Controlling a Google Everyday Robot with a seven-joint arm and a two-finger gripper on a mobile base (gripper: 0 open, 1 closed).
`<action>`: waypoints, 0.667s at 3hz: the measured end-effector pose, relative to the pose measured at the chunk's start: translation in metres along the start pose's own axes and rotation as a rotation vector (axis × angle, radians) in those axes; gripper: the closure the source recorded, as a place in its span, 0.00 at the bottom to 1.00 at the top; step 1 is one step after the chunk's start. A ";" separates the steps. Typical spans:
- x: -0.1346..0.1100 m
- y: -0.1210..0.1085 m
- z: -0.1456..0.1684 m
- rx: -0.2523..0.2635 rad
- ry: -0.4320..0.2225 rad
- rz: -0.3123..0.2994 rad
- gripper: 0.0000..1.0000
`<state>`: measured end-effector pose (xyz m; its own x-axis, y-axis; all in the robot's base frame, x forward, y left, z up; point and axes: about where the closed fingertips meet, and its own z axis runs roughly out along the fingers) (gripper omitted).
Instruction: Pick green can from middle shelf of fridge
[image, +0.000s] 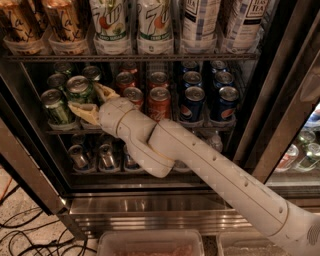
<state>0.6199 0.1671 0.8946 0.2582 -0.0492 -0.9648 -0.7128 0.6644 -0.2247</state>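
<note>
Item: green can (79, 89), upright, silver top showing. Location: middle shelf (226, 124) of the fridge (150, 206), left side, at the front of its row.
Gripper (95, 102): reached into the shelf at the can's right. Its tan fingers (107, 92) are parted and bracket the can low down, one at its right side and one across its front.
Adjacent stock: Coca-Cola cans (159, 102), then Pepsi cans (192, 102) to the right.
</note>
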 end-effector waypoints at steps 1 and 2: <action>-0.006 0.002 -0.004 -0.007 0.002 -0.002 1.00; -0.013 0.010 -0.009 -0.025 -0.009 0.020 1.00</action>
<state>0.6035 0.1681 0.9033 0.2497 -0.0291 -0.9679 -0.7340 0.6463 -0.2088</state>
